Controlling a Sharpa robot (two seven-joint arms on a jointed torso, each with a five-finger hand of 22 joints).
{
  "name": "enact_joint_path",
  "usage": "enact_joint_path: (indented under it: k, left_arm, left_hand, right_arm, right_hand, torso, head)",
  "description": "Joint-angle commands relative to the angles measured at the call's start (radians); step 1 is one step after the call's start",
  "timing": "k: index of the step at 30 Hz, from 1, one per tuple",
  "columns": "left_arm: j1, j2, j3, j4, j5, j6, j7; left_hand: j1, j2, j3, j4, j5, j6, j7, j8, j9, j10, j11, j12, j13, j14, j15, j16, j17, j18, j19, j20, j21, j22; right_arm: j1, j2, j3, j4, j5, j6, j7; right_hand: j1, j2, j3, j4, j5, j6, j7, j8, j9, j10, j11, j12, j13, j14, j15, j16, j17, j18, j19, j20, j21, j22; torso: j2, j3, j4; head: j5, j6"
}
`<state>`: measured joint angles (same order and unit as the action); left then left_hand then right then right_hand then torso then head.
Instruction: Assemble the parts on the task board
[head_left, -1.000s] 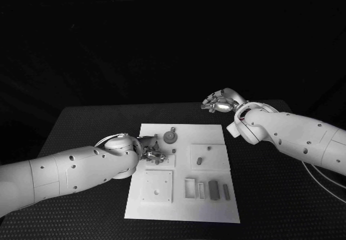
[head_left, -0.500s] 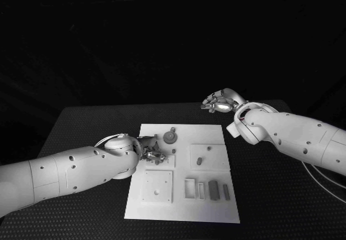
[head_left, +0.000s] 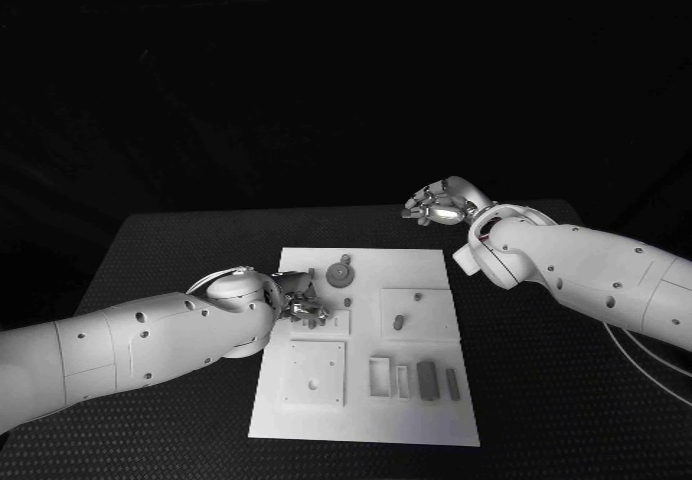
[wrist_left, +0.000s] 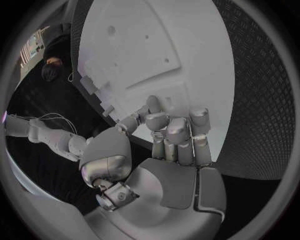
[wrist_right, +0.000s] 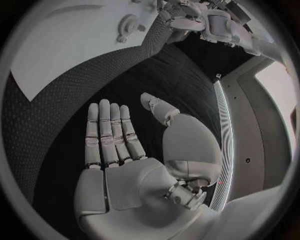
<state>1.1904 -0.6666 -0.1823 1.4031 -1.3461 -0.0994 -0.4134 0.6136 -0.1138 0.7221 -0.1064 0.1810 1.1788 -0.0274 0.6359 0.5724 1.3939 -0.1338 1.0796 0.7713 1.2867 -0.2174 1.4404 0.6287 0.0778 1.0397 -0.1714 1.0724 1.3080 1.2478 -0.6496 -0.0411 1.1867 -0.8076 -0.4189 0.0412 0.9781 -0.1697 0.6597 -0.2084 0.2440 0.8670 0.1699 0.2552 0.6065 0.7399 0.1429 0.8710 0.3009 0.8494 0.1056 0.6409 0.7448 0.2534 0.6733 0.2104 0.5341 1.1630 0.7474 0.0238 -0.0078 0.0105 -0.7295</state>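
Observation:
The white task board (head_left: 433, 265) lies in the middle of the black table. My left hand (head_left: 306, 308) hovers low over the board's left side by a small square plate (head_left: 335, 322), fingers (wrist_left: 169, 132) curled in with their tips down at the board (wrist_left: 137, 55); I see no part in them. My right hand (head_left: 437, 207) is raised beyond the board's far right corner, fingers (wrist_right: 111, 130) loosely curled and close together, holding nothing. A round gear-like part (head_left: 340, 274) sits near the far edge, also seen as the gear (wrist_right: 128, 25). A small oblong part (head_left: 397, 322) stands in a square plate.
Near the board's front edge lie two open frames (head_left: 379, 377) and two grey bars (head_left: 427, 379). A larger square plate (head_left: 315, 372) sits at the front left. Black table (head_left: 548, 400) surrounds the board on all sides.

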Motion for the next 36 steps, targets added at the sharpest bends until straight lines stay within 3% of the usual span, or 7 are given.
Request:
enact_joint_path:
  k: [1,16,20,25,33,35,36]
  left_arm:
    - [0.0,0.002,0.001,0.004,-0.011,-0.008,0.002]
    - [0.0,0.003,0.001,0.004,0.0,-0.007,0.003]
    - [0.0,0.001,0.001,0.005,0.0,-0.008,0.003]
    - [0.0,0.001,0.001,0.006,0.0,-0.01,0.004]
    - [0.0,0.0,0.001,0.008,0.0,-0.012,0.004]
    - [0.0,0.0,0.001,0.009,0.001,-0.014,0.006]
    - [0.0,0.0,0.001,0.01,0.006,-0.014,0.008]
  left_hand:
    - [0.001,-0.01,0.001,0.007,-0.005,-0.003,-0.003,0.007,-0.002,0.0,-0.003,0.003,-0.001,0.0,-0.005,0.0,-0.001,0.01,0.001,-0.103,-0.002,0.015]
    - [-0.006,-0.047,0.012,0.035,-0.024,-0.003,-0.003,0.011,-0.005,0.0,-0.004,0.005,-0.002,0.0,-0.007,0.001,-0.001,0.012,0.005,-0.104,-0.002,0.013]
    - [0.0,-0.068,0.022,0.057,-0.075,-0.004,-0.004,0.014,-0.006,0.001,-0.004,0.006,-0.003,0.0,-0.007,0.002,-0.001,0.014,0.007,-0.104,-0.002,0.013]
    - [0.002,-0.079,0.026,0.068,-0.087,-0.005,-0.003,0.016,-0.007,0.0,-0.004,0.006,-0.003,0.0,-0.008,0.002,-0.001,0.014,0.008,-0.104,-0.002,0.013]
    - [0.01,-0.071,0.029,0.068,-0.086,-0.006,-0.003,0.017,-0.007,0.0,-0.004,0.006,-0.003,0.0,-0.008,0.002,-0.001,0.015,0.008,-0.104,-0.001,0.014]
    - [0.016,-0.053,0.022,0.056,-0.072,-0.007,-0.002,0.019,-0.007,0.0,-0.004,0.007,-0.002,-0.001,-0.008,0.003,-0.001,0.014,0.006,-0.103,0.0,0.015]
    - [0.02,-0.028,0.011,0.038,-0.056,-0.009,-0.002,0.02,-0.008,-0.001,-0.004,0.007,-0.002,-0.002,-0.007,0.003,-0.001,0.014,0.004,-0.102,0.0,0.016]
  right_arm:
    - [0.0,0.001,0.0,0.001,-0.008,0.011,0.009]
    - [0.0,0.001,0.0,0.001,-0.008,0.012,0.008]
    - [0.0,0.001,0.0,0.001,-0.008,0.012,0.008]
    - [0.0,0.001,0.0,0.001,-0.008,0.012,0.008]
    - [0.0,0.001,0.0,0.001,-0.008,0.013,0.008]
    - [0.0,0.001,0.0,0.001,-0.008,0.013,0.008]
    - [0.0,0.001,0.0,0.001,-0.008,0.013,0.008]
  right_hand:
    - [-0.003,0.003,-0.001,-0.005,0.005,-0.007,0.0,-0.002,-0.001,-0.005,0.001,0.007,-0.002,-0.005,0.0,-0.006,-0.001,0.004,0.003,0.006,-0.005,0.001]
    - [-0.003,0.003,-0.001,-0.005,0.005,-0.007,0.0,-0.002,-0.001,-0.006,0.001,0.007,-0.003,-0.005,0.0,-0.006,-0.001,0.004,0.003,0.006,-0.006,0.002]
    - [-0.003,0.003,-0.001,-0.005,0.005,-0.007,0.0,-0.002,-0.001,-0.006,0.001,0.007,-0.003,-0.005,0.0,-0.006,-0.001,0.004,0.003,0.006,-0.006,0.002]
    - [-0.002,0.003,-0.001,-0.005,0.005,-0.007,0.0,-0.002,-0.001,-0.006,0.002,0.007,-0.003,-0.005,0.0,-0.006,-0.002,0.004,0.003,0.007,-0.006,0.003]
    - [-0.003,0.003,-0.001,-0.005,0.006,-0.007,0.0,-0.002,-0.001,-0.006,0.002,0.008,-0.004,-0.005,0.001,-0.006,-0.002,0.004,0.003,0.007,-0.007,0.003]
    - [-0.003,0.003,-0.001,-0.005,0.006,-0.007,0.0,-0.002,-0.001,-0.006,0.002,0.008,-0.004,-0.005,0.001,-0.006,-0.002,0.004,0.003,0.007,-0.007,0.003]
    - [-0.003,0.004,-0.001,-0.005,0.006,-0.007,0.0,-0.002,-0.001,-0.006,0.002,0.008,-0.004,-0.005,0.001,-0.006,-0.002,0.004,0.003,0.007,-0.007,0.003]
  torso:
    - [0.0,-0.0004,0.0002]
    - [0.0,0.0007,-0.0006]
    - [0.0,0.0009,-0.0004]
    - [0.0,0.001,-0.0007]
    - [0.0,0.0008,-0.0008]
    - [0.0,0.0006,-0.0005]
    - [0.0,0.0005,-0.0005]
  head:
    - [0.0,0.0]
    - [0.001,0.001]
    - [0.001,0.0]
    - [0.001,0.002]
    - [0.001,0.002]
    - [0.001,0.002]
    - [0.001,0.002]
